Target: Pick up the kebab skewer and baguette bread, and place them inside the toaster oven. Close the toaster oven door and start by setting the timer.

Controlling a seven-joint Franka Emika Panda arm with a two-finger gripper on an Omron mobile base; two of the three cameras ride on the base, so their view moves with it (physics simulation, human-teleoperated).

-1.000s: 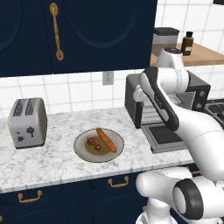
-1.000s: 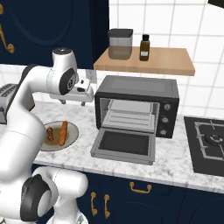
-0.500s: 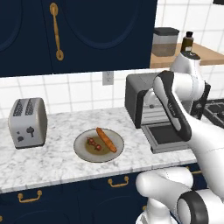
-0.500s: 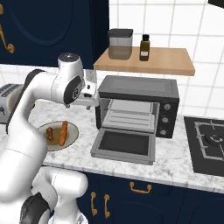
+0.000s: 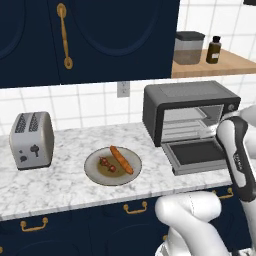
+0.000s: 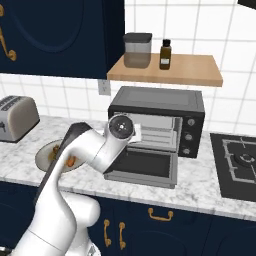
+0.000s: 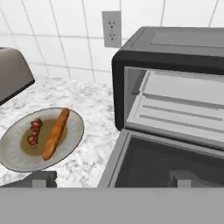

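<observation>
The baguette bread (image 5: 121, 159) (image 7: 55, 133) lies on a grey plate (image 5: 95, 175) (image 7: 13, 155), with the kebab skewer (image 5: 107, 165) (image 7: 33, 131) beside it on its left. To the plate's right stands the black toaster oven (image 5: 190, 95) (image 6: 157, 97) (image 7: 175, 48). The toaster oven door (image 5: 197, 152) (image 6: 142, 167) (image 7: 175, 164) is dropped flat, and the rack inside is bare. My gripper (image 7: 110, 179) is open and holds nothing. It hovers in front of the door's left corner and faces the oven and the plate. In the right base view my arm covers part of the plate (image 6: 46, 150).
A silver two-slot toaster (image 5: 32, 140) (image 6: 17, 117) stands left of the plate. Above the oven, a wooden shelf (image 6: 165, 70) carries a jar (image 6: 137, 50) and a dark bottle (image 6: 165, 55). A hob (image 6: 237, 160) lies to the right. Dark cabinets hang overhead.
My arm has swung right, from near the plate across to the front of the open oven. The gripper stayed open. Plate, food and door have not moved.
</observation>
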